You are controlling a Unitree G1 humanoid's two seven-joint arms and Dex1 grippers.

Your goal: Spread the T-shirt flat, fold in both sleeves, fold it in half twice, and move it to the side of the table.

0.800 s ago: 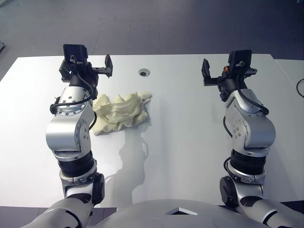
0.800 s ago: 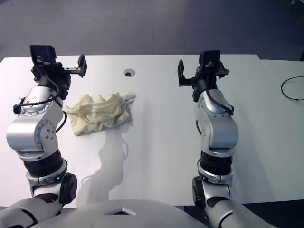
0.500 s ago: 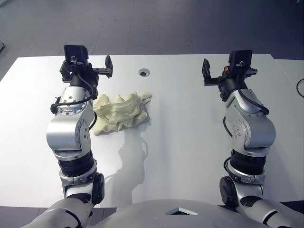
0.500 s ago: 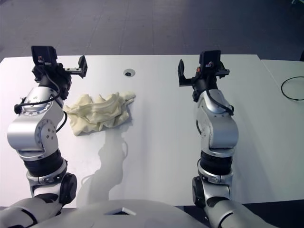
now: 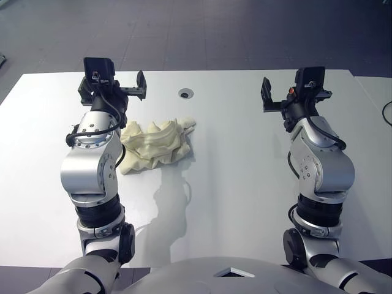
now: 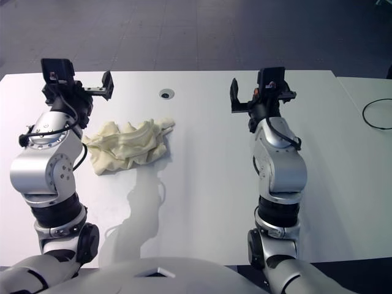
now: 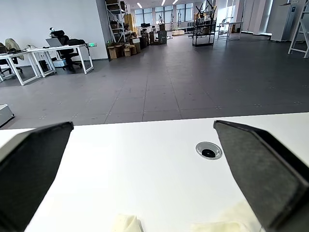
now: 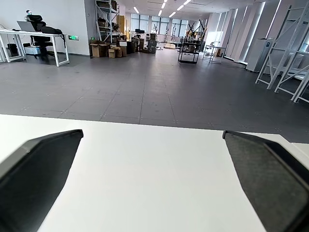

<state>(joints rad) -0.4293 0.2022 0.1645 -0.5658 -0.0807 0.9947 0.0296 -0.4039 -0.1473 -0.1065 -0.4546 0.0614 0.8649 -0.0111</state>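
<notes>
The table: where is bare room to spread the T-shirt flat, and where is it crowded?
The widest bare patch of the table lies between the crumpled T-shirt and the right arm, from the cable hole to the near edge. Crowded: the left side, where the T-shirt lies beside the left arm.

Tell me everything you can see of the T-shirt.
The T-shirt is pale cream, soft-looking cloth, crumpled into a low heap of ridged folds, not spread. It lies on the white table, on the robot's left half, nearer than the round hole. Nothing grips it; the left arm covers one edge, so contact there cannot be told.
</notes>
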